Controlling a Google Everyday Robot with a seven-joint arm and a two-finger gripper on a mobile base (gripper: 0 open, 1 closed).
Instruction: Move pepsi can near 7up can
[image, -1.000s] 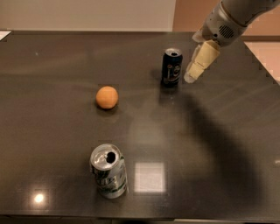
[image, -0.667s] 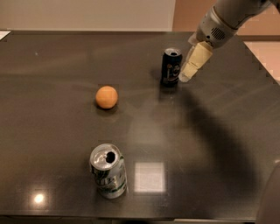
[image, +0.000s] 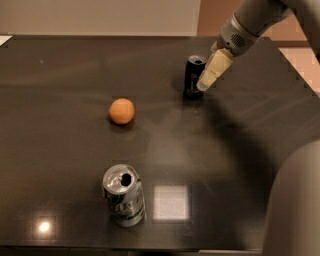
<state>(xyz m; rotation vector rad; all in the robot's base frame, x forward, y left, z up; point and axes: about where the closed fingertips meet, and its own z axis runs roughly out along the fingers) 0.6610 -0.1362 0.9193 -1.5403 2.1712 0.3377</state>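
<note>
Though the cream-coloured claw (image: 205, 82) hangs right beside the dark navy pepsi can (image: 192, 75), far right on the black counter (image: 75, 65), I cannot tell if it grips. The silver-green 7up can (image: 125, 197) stands near, well apart, so the whole carry is left.

1. My hand (image: 206, 81) is a pale cream wedge that tapers to a rounded tip. It sits upper right in my view, over the far side of the worktop (image: 75, 75).
2. Behind it is a rounded grey wrist housing (image: 237, 35) with a small patch of dark slots.
3. The arm (image: 260, 12) is a smooth light grey tube.
4. A broad grey body panel (image: 295, 200) fills the lower right corner.
</note>
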